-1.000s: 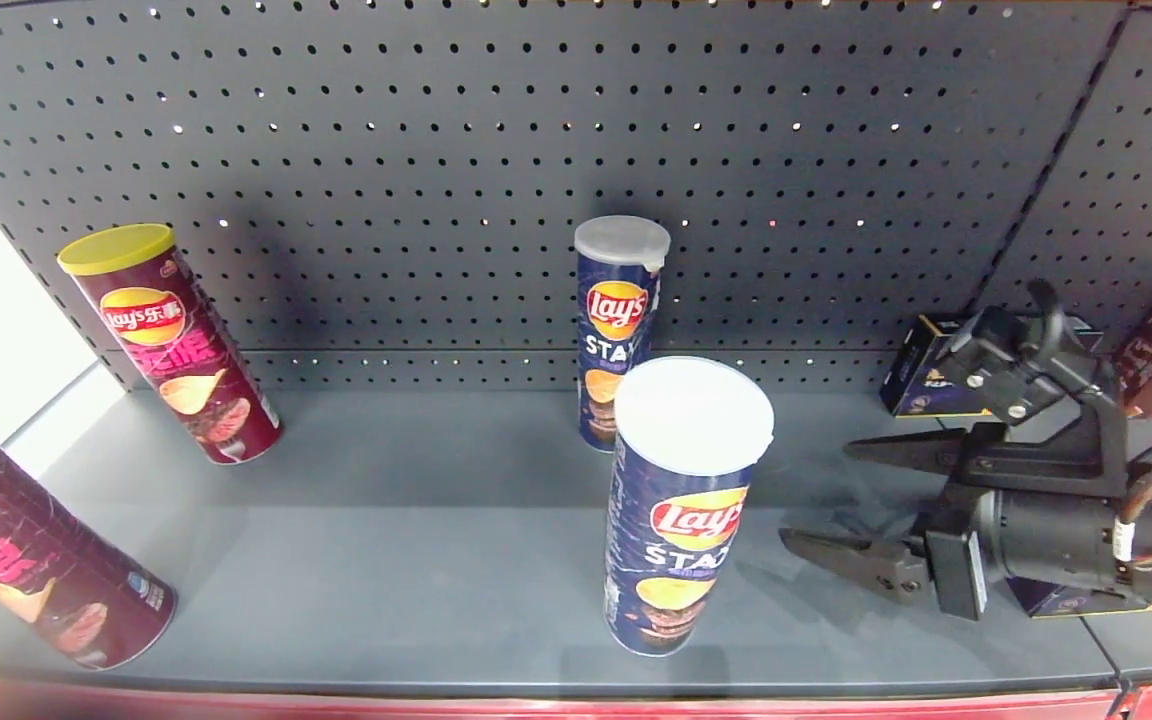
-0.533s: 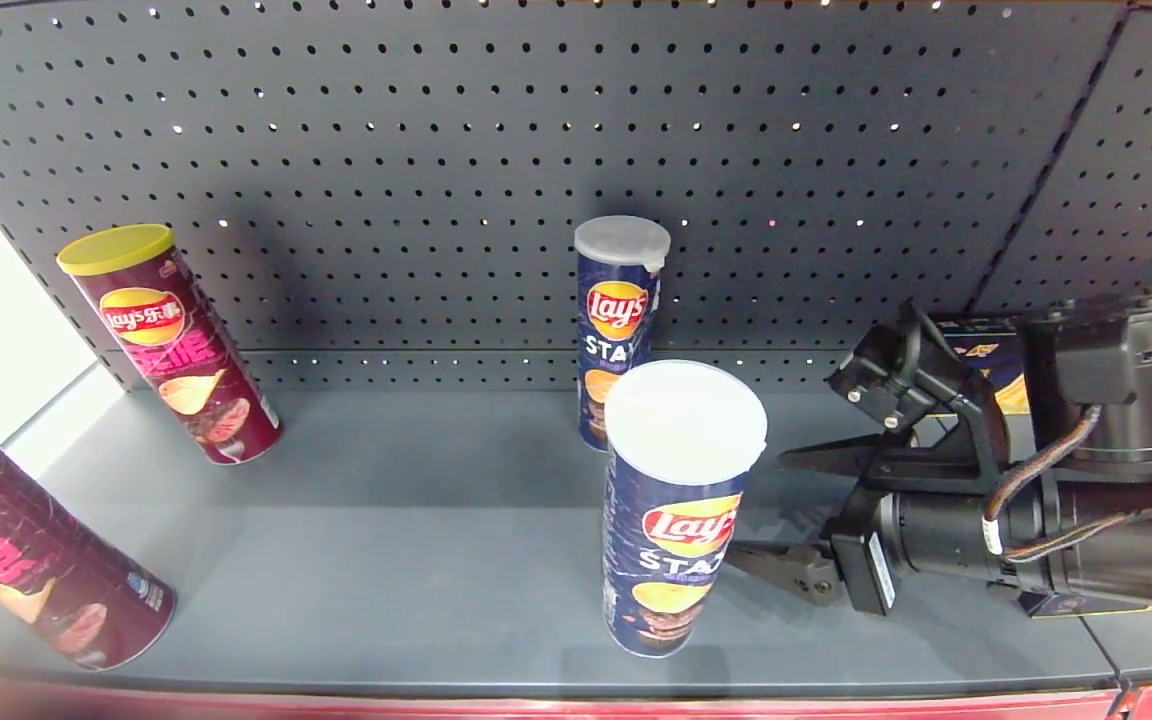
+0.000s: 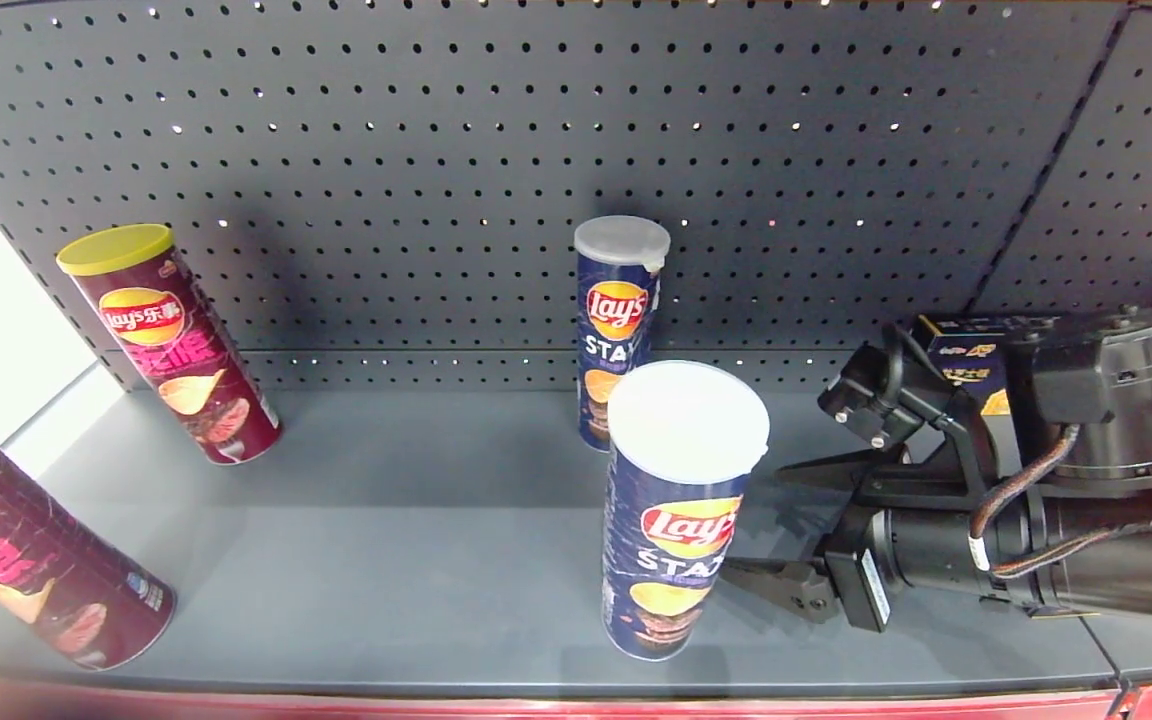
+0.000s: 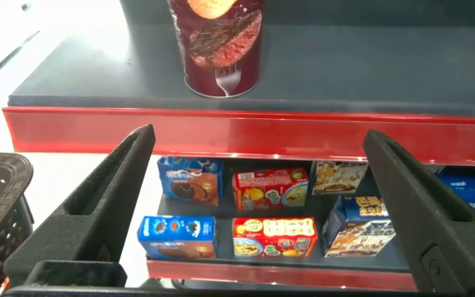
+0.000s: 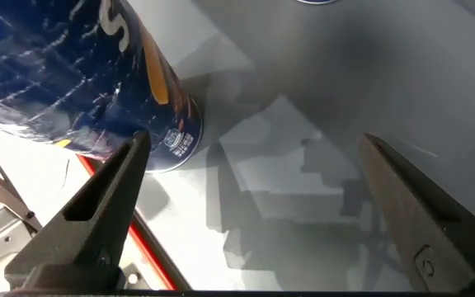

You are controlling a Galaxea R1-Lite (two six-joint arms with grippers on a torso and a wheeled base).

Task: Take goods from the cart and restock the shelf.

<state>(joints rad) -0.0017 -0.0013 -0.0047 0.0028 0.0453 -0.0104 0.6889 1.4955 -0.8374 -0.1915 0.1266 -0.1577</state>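
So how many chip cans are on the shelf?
4. On the left, the back maroon can and the front maroon can; in the middle, the back blue can and the front blue can. Others may be hidden off-frame.

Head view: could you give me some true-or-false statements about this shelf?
The near blue cardboard chip can with a white lid stands upright on the grey metal shelf. True.
The black right gripper is shut on it. False: its jaws stand open beside it.
The far blue chip can with a clear lid lies on its side. False: it stands upright.
A maroon chip can with a yellow lid stands near the grey pegboard. True.
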